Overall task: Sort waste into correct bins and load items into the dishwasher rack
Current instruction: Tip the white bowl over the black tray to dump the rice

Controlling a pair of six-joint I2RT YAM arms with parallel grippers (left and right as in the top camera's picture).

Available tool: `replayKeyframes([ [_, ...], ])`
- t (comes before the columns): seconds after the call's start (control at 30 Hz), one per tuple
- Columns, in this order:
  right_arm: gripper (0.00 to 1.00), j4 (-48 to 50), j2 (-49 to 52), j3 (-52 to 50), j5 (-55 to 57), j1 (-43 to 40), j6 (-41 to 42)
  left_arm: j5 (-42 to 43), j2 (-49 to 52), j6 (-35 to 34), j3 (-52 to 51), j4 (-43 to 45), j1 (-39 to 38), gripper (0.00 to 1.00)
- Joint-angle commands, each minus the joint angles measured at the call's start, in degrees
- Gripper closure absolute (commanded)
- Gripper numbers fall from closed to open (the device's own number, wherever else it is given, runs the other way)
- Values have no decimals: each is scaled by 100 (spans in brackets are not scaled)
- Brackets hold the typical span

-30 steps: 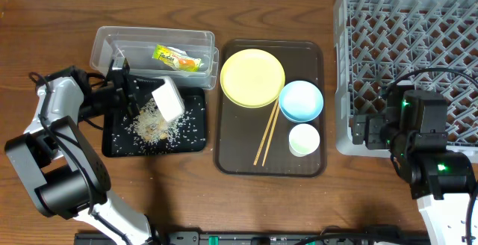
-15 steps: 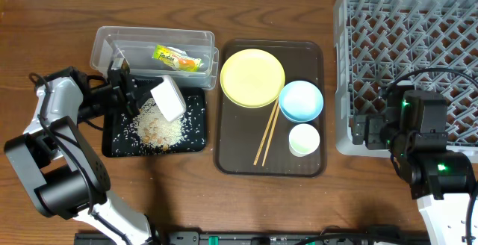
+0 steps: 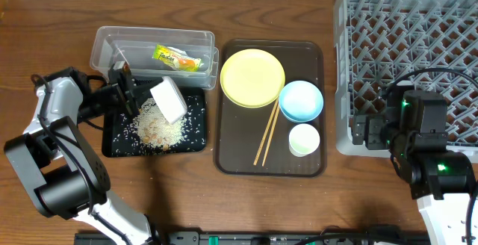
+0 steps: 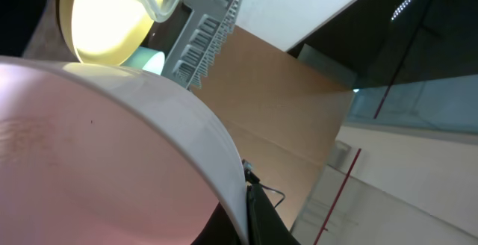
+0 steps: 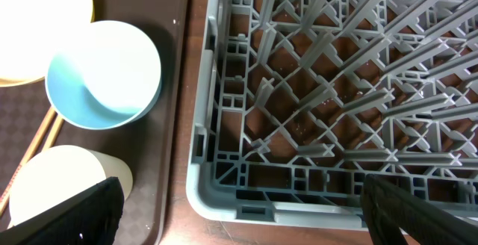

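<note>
Left hand (image 3: 143, 95) holds tilted white bowl (image 3: 169, 100); rice scraps (image 3: 158, 130) on black tray (image 3: 116, 145).

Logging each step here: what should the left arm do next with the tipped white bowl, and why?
Probably level the white bowl and lift it clear: the left claw holds it tipped over the black tray, rice scraps lie piled below, and it belongs in the dishwasher rack.

No legible text, label, brand, number or sign appears in any view. The green-and-orange snack wrapper (image 3: 178, 59) in the clear tub (image 3: 104, 39), far left, carries printing too small to read.
</note>
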Motion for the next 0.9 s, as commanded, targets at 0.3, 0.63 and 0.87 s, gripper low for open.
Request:
replayKeyframes([
  [0.3, 1, -37, 2, 96, -4, 66, 39, 140, 17, 857, -37, 750, 28, 94],
  [0.63, 1, -46, 2, 96, -4, 66, 39, 136, 17, 107, -37, 778, 28, 94],
  [0.87, 1, -46, 2, 96, -4, 66, 39, -120, 15, 251, -20, 918, 79, 94],
])
